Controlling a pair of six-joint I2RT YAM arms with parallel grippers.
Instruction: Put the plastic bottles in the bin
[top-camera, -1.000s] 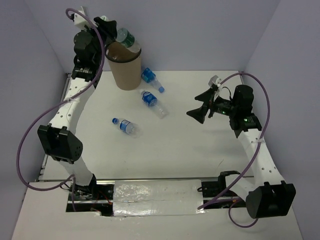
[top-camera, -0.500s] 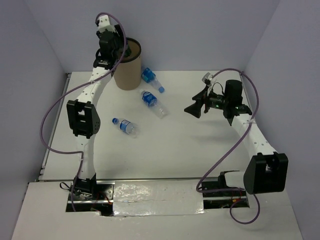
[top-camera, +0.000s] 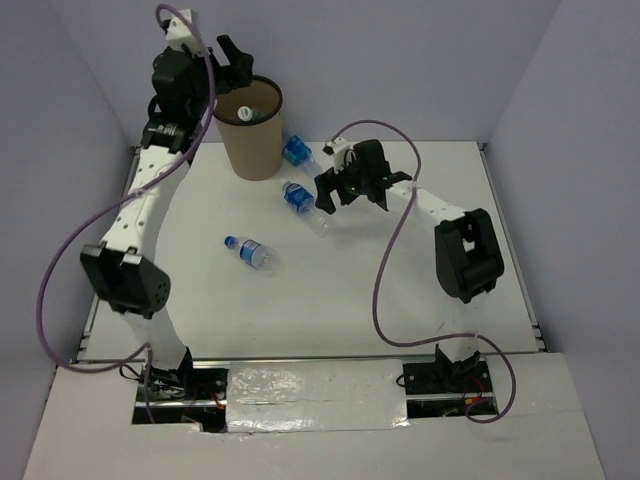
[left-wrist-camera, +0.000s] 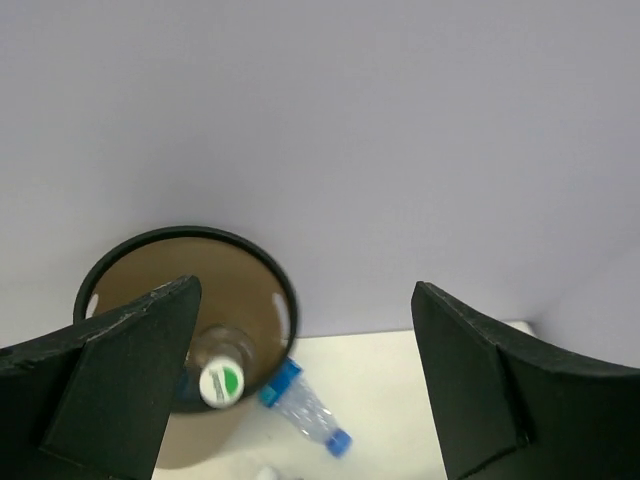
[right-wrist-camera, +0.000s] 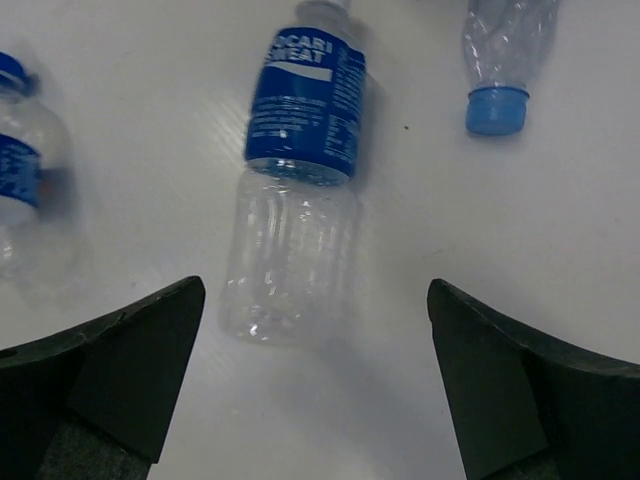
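Observation:
The tan bin (top-camera: 252, 140) with its black rim stands at the back left. A clear bottle with a white-and-green cap (top-camera: 246, 113) stands inside it, also seen in the left wrist view (left-wrist-camera: 221, 383). My left gripper (top-camera: 235, 65) hovers open above and to the left of the rim, holding nothing (left-wrist-camera: 305, 290). Three blue-labelled bottles lie on the table: one beside the bin (top-camera: 298, 153), one in the middle (top-camera: 299, 199), one nearer (top-camera: 250, 252). My right gripper (top-camera: 323, 192) is open above the middle bottle (right-wrist-camera: 295, 200), its base between the fingers (right-wrist-camera: 315, 288).
The bottle beside the bin (right-wrist-camera: 497, 60) lies just past the middle one, blue cap towards me. The nearer bottle (right-wrist-camera: 25, 200) shows at the left edge of the right wrist view. Purple-grey walls close in the white table (top-camera: 400, 280) at the back and sides.
My left gripper opened above the bin and the green-labelled bottle it held now stands inside. My right arm swung left across the table to the middle bottle.

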